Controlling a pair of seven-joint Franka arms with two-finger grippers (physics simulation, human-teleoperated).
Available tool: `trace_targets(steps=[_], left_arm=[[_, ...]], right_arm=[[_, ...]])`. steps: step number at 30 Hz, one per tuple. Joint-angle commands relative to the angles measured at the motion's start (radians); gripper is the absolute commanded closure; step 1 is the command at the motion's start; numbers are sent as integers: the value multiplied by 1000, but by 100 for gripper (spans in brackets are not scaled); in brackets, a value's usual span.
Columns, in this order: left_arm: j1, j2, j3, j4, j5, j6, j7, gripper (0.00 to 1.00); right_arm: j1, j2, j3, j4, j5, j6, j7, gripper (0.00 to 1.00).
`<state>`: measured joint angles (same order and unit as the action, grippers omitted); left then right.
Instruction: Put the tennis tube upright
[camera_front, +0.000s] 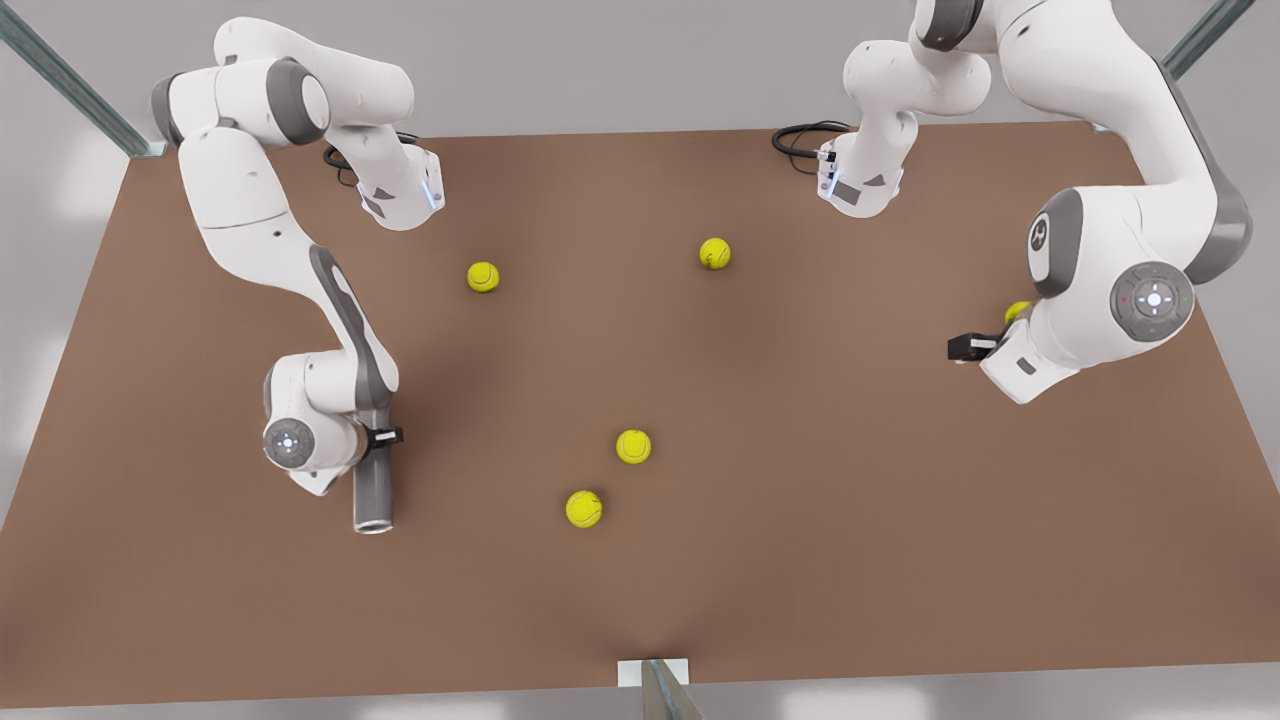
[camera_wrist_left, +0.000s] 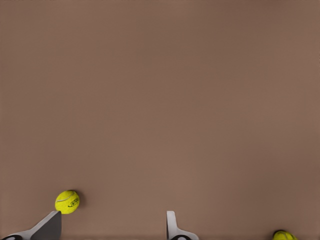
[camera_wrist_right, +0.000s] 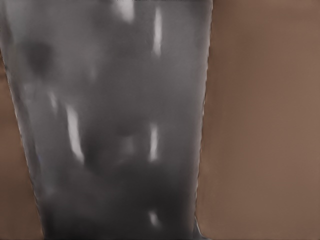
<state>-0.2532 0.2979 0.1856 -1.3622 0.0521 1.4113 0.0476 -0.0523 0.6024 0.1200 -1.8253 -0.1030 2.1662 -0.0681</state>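
The tennis tube (camera_front: 372, 490) is a dark grey cylinder with a silvery rim at its near end, low on the front view's left. My right gripper (camera_front: 384, 436) is shut on its upper half; one black finger shows beside it, the other is hidden. In the right wrist view the tennis tube (camera_wrist_right: 115, 125) is very close, with glossy streaks on its wall. My left gripper (camera_front: 968, 347) hangs over the table at the front view's right. Its grey fingertips (camera_wrist_left: 50, 227) stand wide apart, so my left gripper (camera_wrist_left: 112, 231) is open and holds nothing.
Several yellow-green tennis balls lie on the brown table (camera_front: 800, 520): one (camera_front: 483, 277) far left of centre, one (camera_front: 715, 253) far centre, two (camera_front: 633, 446) (camera_front: 583, 508) near the middle. Another ball (camera_front: 1017, 311) peeks from behind the left arm. It lies near the left gripper.
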Motion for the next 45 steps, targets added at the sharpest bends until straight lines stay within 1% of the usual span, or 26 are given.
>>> trace_targets(steps=[1, 2, 4, 5, 6, 11, 14, 16, 19, 23, 24, 27, 29, 30, 31, 32, 34, 35, 38, 39, 40, 41, 42, 43, 44, 45], left_arm=[[0, 0, 0, 0, 0, 0, 0, 0], [0, 0, 0, 0, 0, 0, 0, 0], [0, 0, 0, 0, 0, 0, -2, 0], [0, 0, 0, 0, 0, 0, -2, 0], [0, 1, 0, 0, 0, 0, -2, 0], [0, 0, 0, 0, 0, 0, -2, 0], [2, 1, 0, 0, 0, 0, -2, 0], [2, 1, 0, 0, 0, 0, -2, 0], [2, 1, 0, 0, 0, 0, -2, 0], [3, 4, 0, 0, 0, 0, -2, 0], [3, 6, 0, 0, 0, 2, -2, 0], [3, 10, 0, 0, 0, 3, -2, 0], [3, 15, 0, 0, 0, 8, -2, 0], [3, 18, 0, 0, 0, 8, -2, 0], [3, 23, 0, 0, 0, 9, -2, 0], [3, 29, 0, 0, -1, 12, -2, 0], [3, 32, 0, 0, 0, 15, -2, 0], [3, 33, 0, 0, -1, 15, -2, 0], [3, 40, 0, 0, 0, 23, -2, 0], [3, 40, 0, 0, 0, 23, -2, 0], [3, 40, 0, 0, 0, 25, -2, 0], [3, 40, 0, 0, 0, 25, -2, 0], [3, 40, 0, 0, 0, 23, -2, 0], [3, 40, 0, 0, 0, 23, -2, 0], [3, 40, 0, 0, 0, 23, -2, 0], [15, 47, 5, -26, -90, 15, -9, 0]], right_arm=[[0, -1, 6, 3, -1, -2, 1, 28], [0, -3, 21, 23, -1, -28, -12, 28], [0, -3, 78, 123, -6, -132, -16, 27], [2, -3, 113, 153, -9, -137, -48, 27], [5, -3, 121, 167, -11, -141, -55, 27], [160, -1, 121, 291, -63, -138, -121, 27], [268, -1, 119, 297, -127, -129, -139, 27], [341, 2, 121, 333, -181, -129, -141, 27], [445, 8, 121, 333, -179, -89, -151, 27], [598, 22, 119, 400, -188, -85, -234, 27], [627, 51, 119, 435, -185, -85, -251, 24], [700, 112, 119, 509, -182, -85, -288, 24], [735, 171, 119, 592, -182, -86, -289, 24], [762, 227, 115, 661, -184, -91, -291, 20], [782, 289, 110, 748, -182, -98, -300, 8], [804, 338, 107, 816, -184, -109, -311, 3], [821, 389, 105, 891, -184, -163, -315, 0], [835, 395, 90, 891, -182, -164, -317, 0], [844, 413, 90, 920, -181, -164, -317, 0], [835, 407, 92, 920, -156, -209, -317, 0], [789, 334, 92, 916, -73, -314, -308, 0], [761, 212, 64, 914, -89, -509, -228, 0], [738, 91, 0, 911, -98, -670, -102, 0], [684, -41, -85, 891, -100, -801, -67, 0], [562, -122, -89, 826, -95, -821, -67, 0], [399, -320, -83, 527, -15, -668, -64, 0]])
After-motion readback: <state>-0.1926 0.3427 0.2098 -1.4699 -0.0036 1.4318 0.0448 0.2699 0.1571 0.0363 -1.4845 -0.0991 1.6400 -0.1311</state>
